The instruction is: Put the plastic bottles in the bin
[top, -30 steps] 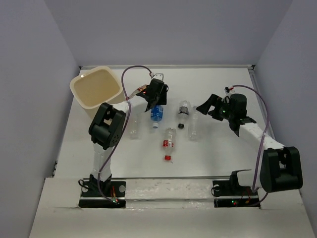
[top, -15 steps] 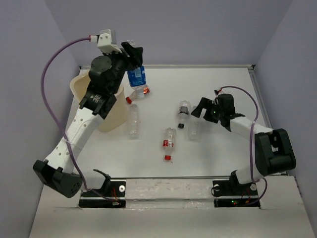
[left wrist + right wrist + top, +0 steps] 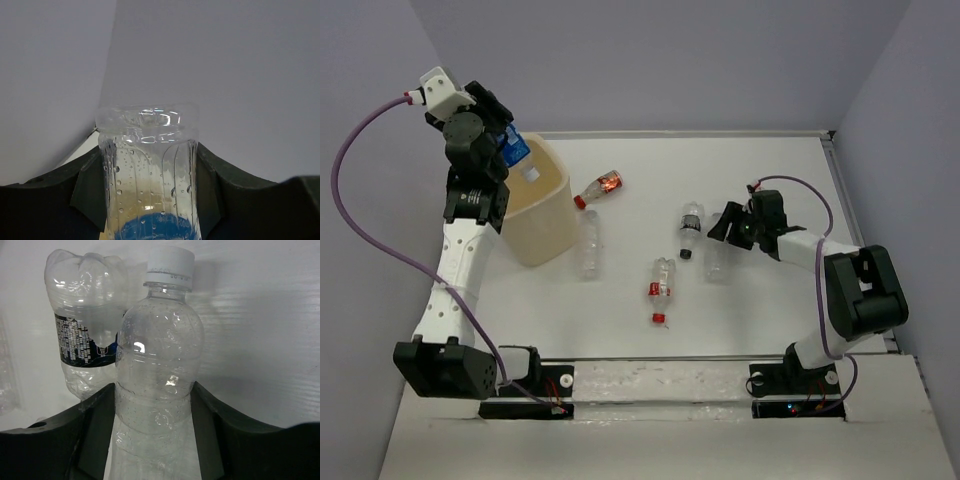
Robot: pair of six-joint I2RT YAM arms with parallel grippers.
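your left jaws are clamped on the small clear crinkly plastic bottle with the blue label [image 3: 515, 151], held high over the cream rounded-square plastic bin [image 3: 545, 235] in the far left corner of the white counter [image 3: 770, 170]. the bottle is tilted with its white cap [image 3: 530, 173] pointing down into the bin's mouth and its base uppermost in the left wrist view. a release here should, by my reading, drop it inside rather than onto the rim. this looks like the drop step for that bottle.

your right jaws sit low toward the right edge, straddling the unlabelled clear bottle with the white cap [image 3: 157, 370], which lies on the counter. they hug its flanks below the shoulder, but you cannot tell from these views whether they are pressing yet. taking it across the body makes sense, since a crinkly wall gives and could slip out if pinched near the cap. the clear bottle with the black label [image 3: 82, 340] lies just beside it, touching or nearly so. watch that it is not dragged along on a lift.

besides the two at your jaws, four bottles are not yet binned:
- a red-labelled bottle with a red cap [image 3: 604, 184] toward the far edge
- a bare clear bottle [image 3: 590, 245] just beside the bin's wall
- another red-labelled bottle [image 3: 662, 283] mid-counter
- the clear bottle with the black label
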